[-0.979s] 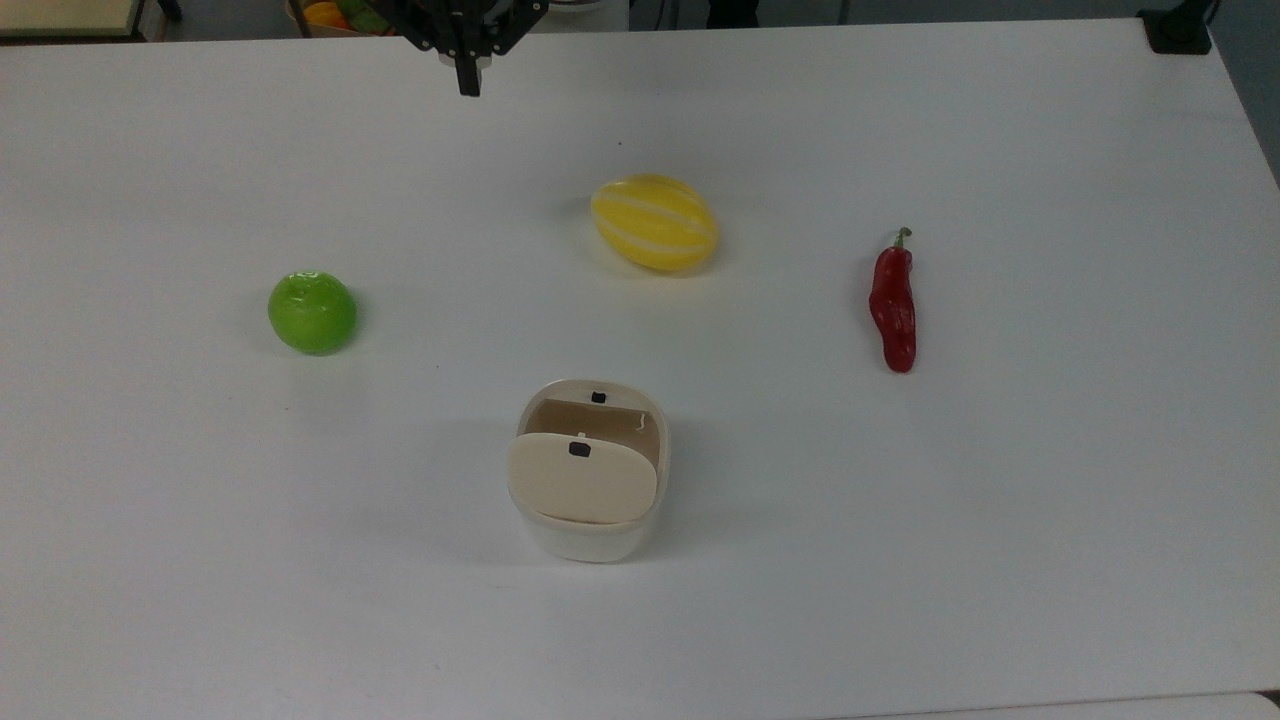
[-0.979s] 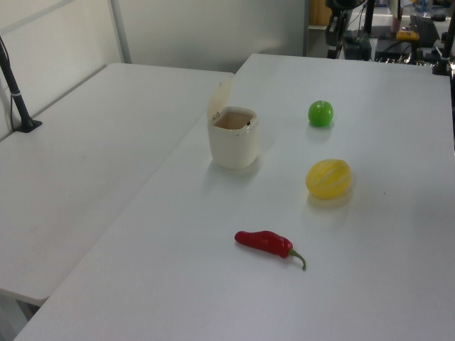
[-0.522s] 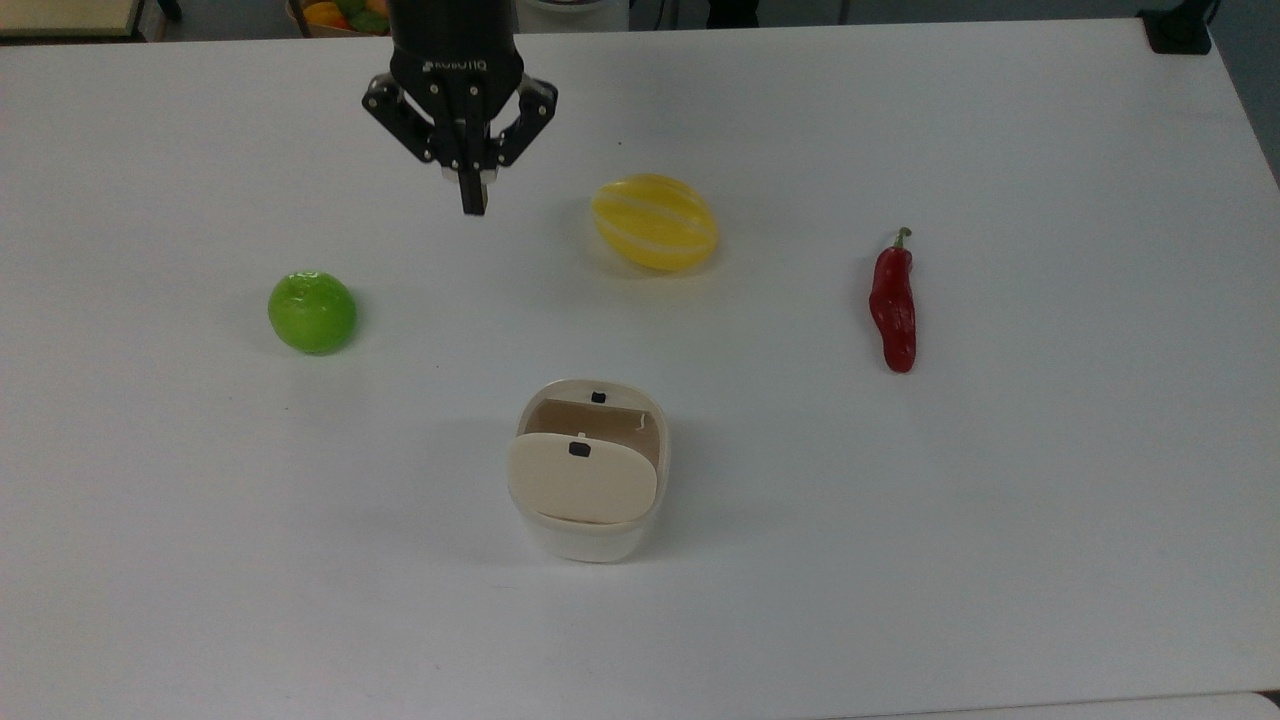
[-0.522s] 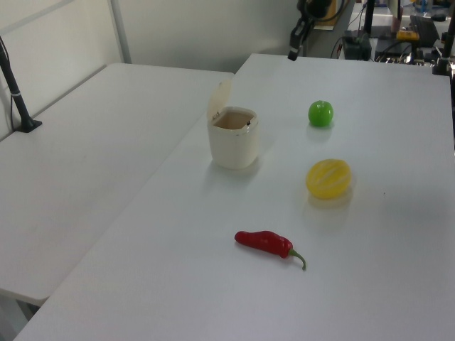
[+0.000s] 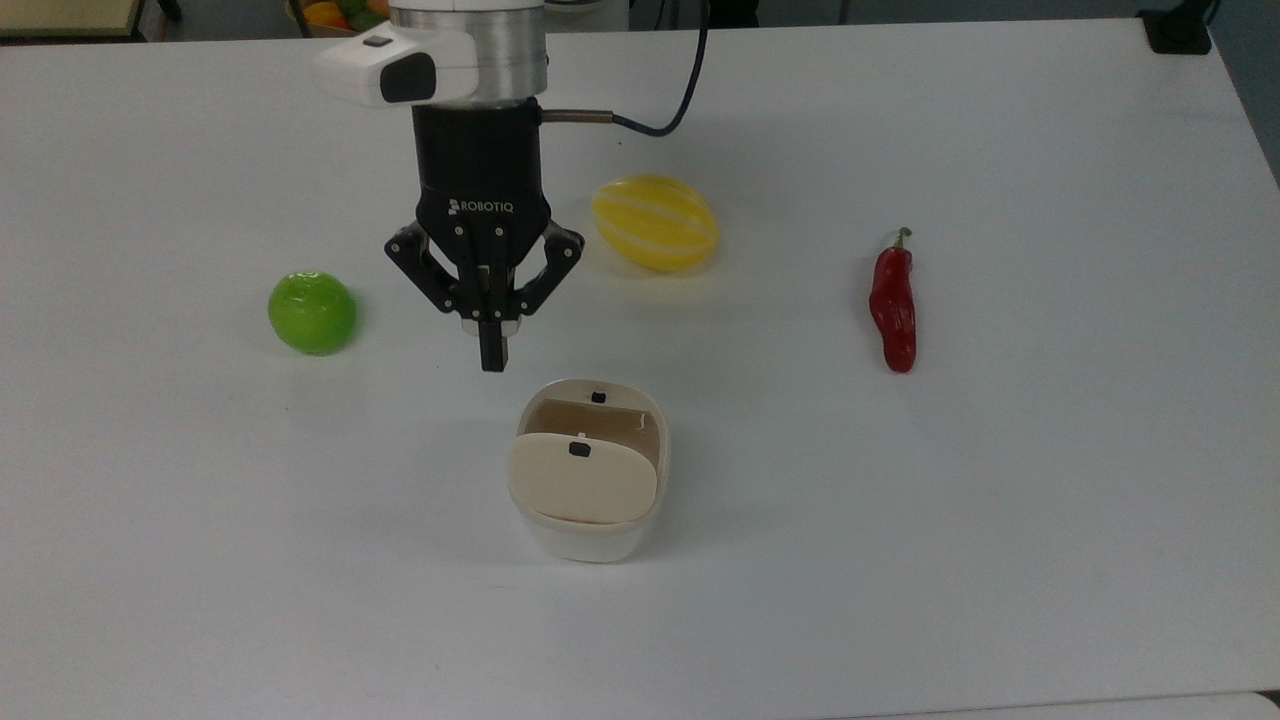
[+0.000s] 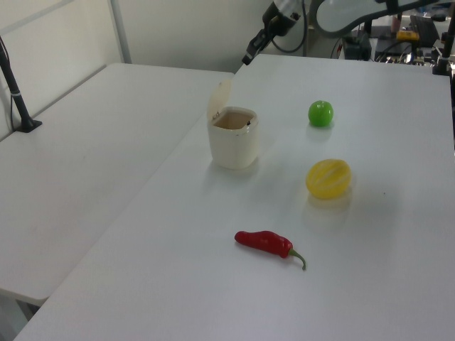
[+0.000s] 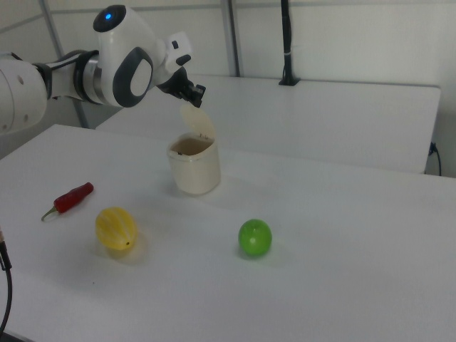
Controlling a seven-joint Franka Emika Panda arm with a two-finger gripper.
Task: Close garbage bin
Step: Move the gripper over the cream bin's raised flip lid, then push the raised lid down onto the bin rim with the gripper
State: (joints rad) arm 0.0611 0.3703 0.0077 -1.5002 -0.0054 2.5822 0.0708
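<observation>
While the garbage bin (image 5: 590,480) stands on the white surface (image 5: 1000,500) with its beige lid (image 5: 582,478) tilted up, we see the claw (image 5: 492,358) hanging above, fingers pressed together and holding nothing. In the top view, it sits between the green apple (image 5: 312,312) and the yellow melon (image 5: 654,222); a red chili (image 5: 893,308) lies well apart.

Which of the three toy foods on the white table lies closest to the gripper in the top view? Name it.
The striped yellow melon, just off the top view's right of the gripper; the round green apple and long red chili pepper lie farther off.
</observation>
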